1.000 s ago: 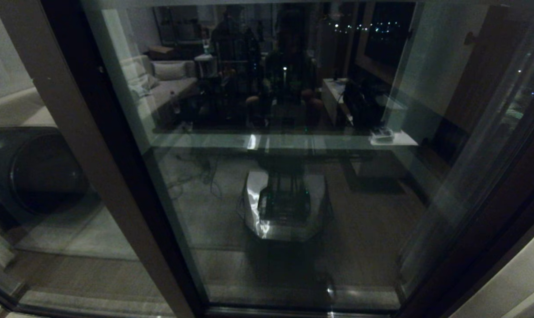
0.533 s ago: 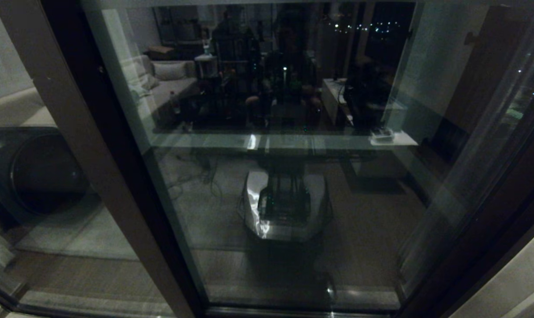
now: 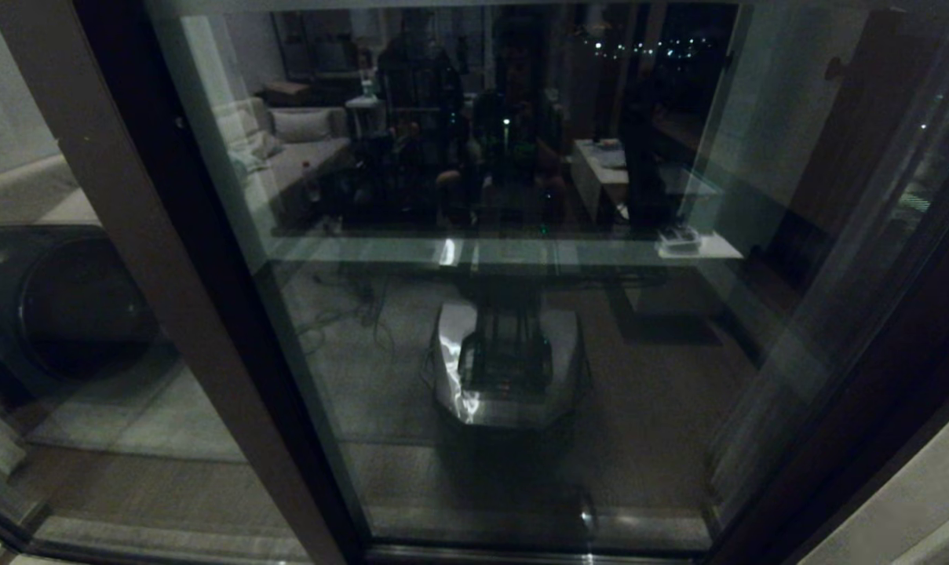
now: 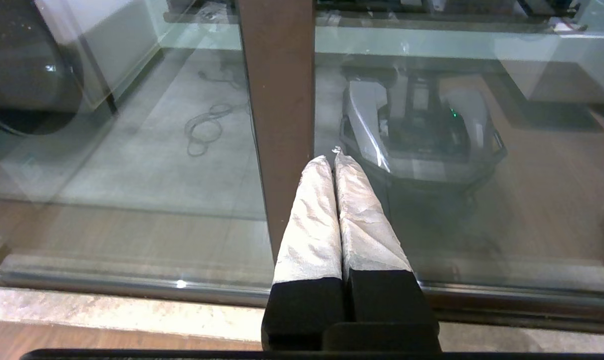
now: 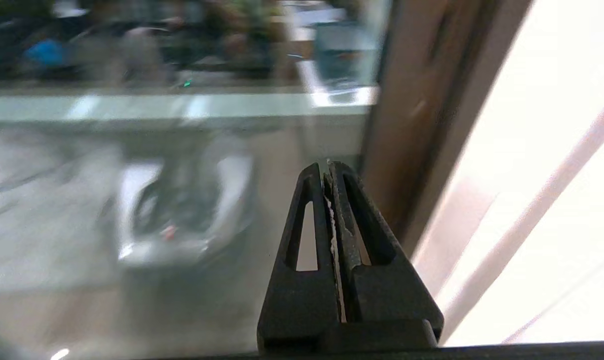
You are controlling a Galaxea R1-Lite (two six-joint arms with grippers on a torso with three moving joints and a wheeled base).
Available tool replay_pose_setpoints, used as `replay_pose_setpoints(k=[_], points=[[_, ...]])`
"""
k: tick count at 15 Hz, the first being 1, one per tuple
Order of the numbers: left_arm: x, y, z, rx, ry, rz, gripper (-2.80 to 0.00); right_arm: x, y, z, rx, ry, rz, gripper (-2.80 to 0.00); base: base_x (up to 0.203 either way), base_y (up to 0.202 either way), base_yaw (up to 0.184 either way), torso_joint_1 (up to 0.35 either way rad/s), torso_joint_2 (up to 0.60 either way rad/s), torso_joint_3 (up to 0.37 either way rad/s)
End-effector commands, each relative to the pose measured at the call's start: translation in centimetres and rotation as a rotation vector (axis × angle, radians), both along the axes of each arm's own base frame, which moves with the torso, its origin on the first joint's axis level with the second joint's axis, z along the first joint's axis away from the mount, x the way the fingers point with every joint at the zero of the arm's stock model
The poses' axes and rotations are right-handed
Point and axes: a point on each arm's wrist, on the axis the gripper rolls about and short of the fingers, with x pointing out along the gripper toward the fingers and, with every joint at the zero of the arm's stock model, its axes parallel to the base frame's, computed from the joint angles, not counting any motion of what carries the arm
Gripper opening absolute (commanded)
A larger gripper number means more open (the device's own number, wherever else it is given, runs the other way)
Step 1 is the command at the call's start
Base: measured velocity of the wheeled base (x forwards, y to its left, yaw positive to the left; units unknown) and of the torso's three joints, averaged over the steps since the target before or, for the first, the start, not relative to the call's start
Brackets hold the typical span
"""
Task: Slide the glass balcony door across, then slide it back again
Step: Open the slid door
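I have the door (image 3: pixel 521 314) filling the head view, closed, its right stile (image 5: pixel 411 100) next to the pale wall (image 5: pixel 531 150). My right gripper (image 5: pixel 329 167) is pressed together, empty, near that stile but apart from it. The left gripper (image 4: pixel 334 160), also pressed together, idles low before the middle stile (image 4: pixel 277 100). I'd spread the right fingers first, then find the handle slot (I can't make it out here) and push level along the track.
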Motion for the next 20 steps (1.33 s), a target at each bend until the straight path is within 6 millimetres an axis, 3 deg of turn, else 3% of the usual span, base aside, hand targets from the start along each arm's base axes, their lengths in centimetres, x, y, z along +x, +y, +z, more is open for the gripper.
replay_pose_setpoints(k=[1,3,9,13,20], points=[[0.0,0.0,0.0,0.001,0.001,0.000,-2.80,6.2,-0.7,4.0,-0.004,0.140,-0.087,-2.80,0.000,0.000,0.000,0.000,0.00,0.000],[0.0,0.0,0.0,0.000,0.001,0.000,-2.80,8.4,-1.1,4.2,-0.001,0.263,-0.148,-2.80,0.000,0.000,0.000,0.000,0.00,0.000],[0.0,0.0,0.0,0.001,0.001,0.000,-2.80,10.9,-2.6,2.2,0.036,0.394,-0.280,-2.80,0.000,0.000,0.000,0.000,0.00,0.000],[0.0,0.0,0.0,0.001,0.001,0.000,-2.80,14.6,-4.0,1.5,0.039,0.405,-0.377,-2.80,0.000,0.000,0.000,0.000,0.00,0.000],[0.0,0.0,0.0,0.000,0.001,0.000,-2.80,18.5,-5.5,0.0,0.084,0.434,-0.410,-2.80,0.000,0.000,0.000,0.000,0.00,0.000]])
